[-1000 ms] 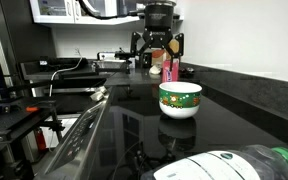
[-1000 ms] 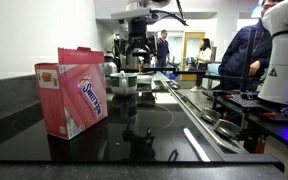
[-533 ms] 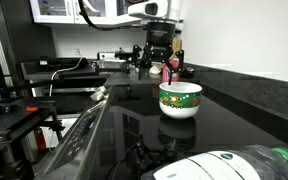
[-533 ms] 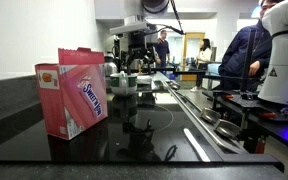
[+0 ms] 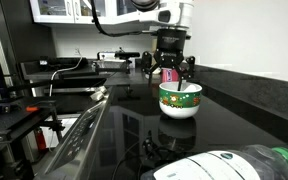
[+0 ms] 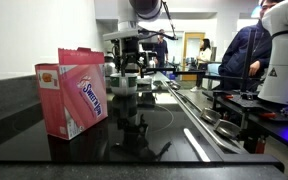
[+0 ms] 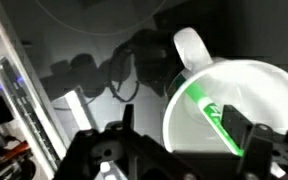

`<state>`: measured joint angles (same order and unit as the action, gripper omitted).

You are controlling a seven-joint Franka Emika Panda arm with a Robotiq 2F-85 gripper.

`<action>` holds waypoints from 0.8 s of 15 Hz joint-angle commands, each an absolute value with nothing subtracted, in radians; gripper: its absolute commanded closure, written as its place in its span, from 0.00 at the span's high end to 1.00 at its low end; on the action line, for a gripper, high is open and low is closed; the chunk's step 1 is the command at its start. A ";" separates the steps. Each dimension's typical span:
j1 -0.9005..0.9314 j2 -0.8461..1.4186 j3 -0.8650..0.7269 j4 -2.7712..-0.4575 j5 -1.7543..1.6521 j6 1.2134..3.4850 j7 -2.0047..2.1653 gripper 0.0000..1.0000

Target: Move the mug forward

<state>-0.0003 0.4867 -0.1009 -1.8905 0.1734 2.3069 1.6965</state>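
One mug (image 5: 180,100), green-banded and white inside, sits on the glossy black worktop (image 5: 239,115), apart from a pink carton (image 6: 72,92) standing farther along it. The robot's tool (image 5: 173,75) is down at the mug's rim, spread wide and gripping nothing. Seen from the wrist, one finger (image 7: 246,135) hangs over the white bowl while the other lies outside the rim, clear of the handle (image 7: 192,48). The tool is apparently lining up to pinch the wall, probably the firmest hold for carrying the mug forward.
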 commanded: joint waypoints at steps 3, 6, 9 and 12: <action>0.020 0.534 -0.120 -1.825 0.179 2.245 1.713 0.78; 0.018 0.554 -0.120 -1.810 0.181 2.228 1.708 0.56; 0.023 0.567 -0.124 -1.798 0.174 2.216 1.712 0.32; 0.026 0.570 -0.125 -1.792 0.175 2.215 1.716 0.10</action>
<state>0.0075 0.5616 -0.1049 -1.8206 0.1733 2.2530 1.6965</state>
